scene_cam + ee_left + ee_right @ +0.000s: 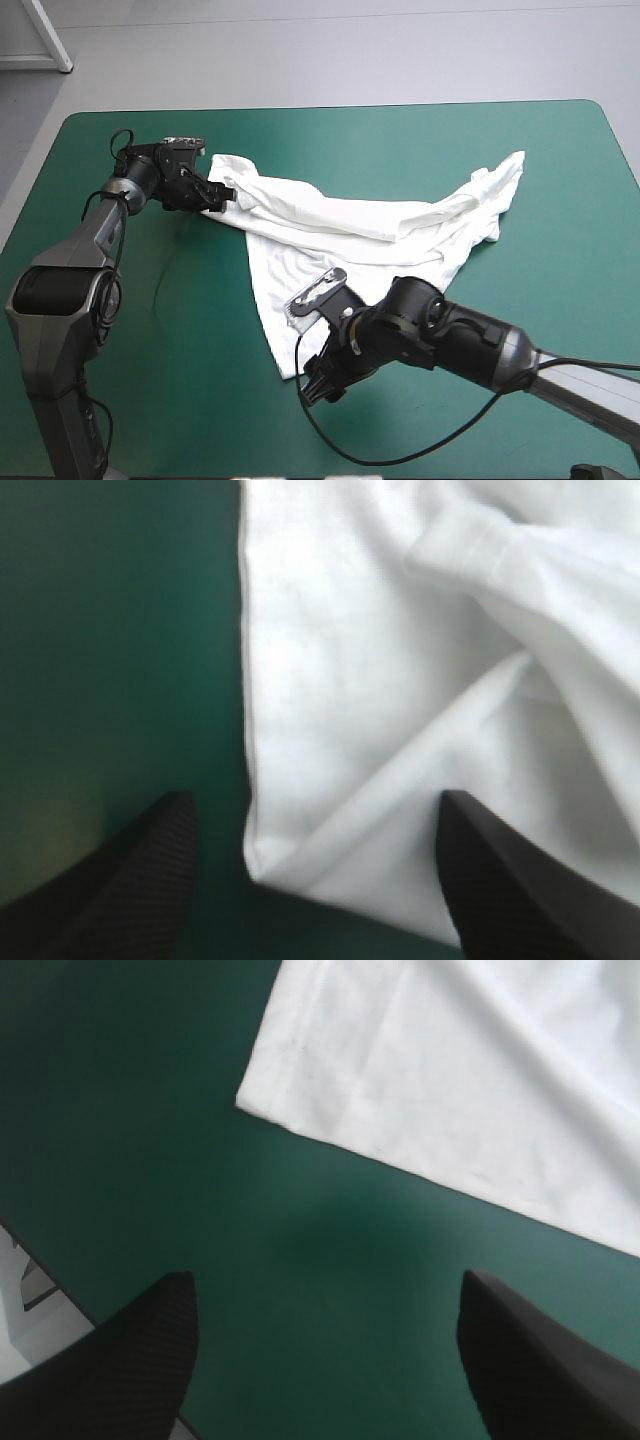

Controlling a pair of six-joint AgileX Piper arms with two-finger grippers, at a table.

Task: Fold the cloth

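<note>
The white T-shirt [360,235] lies loosely spread and rumpled across the middle of the teal-green table [400,140], with one band bunched toward the far right. My left gripper [222,195] is low at the shirt's far-left corner. In the left wrist view that gripper [315,880] stands open, and a corner of the T-shirt [400,680] reaches in between its fingers. My right gripper [312,385] hovers at the shirt's near corner. In the right wrist view it [325,1360] is open over bare cover, with the hem corner of the T-shirt [450,1080] just ahead of it.
Bare teal-green cover surrounds the shirt on all sides, widest at the left and on the near side. The table's edge [40,1270] shows beside my right gripper in the right wrist view.
</note>
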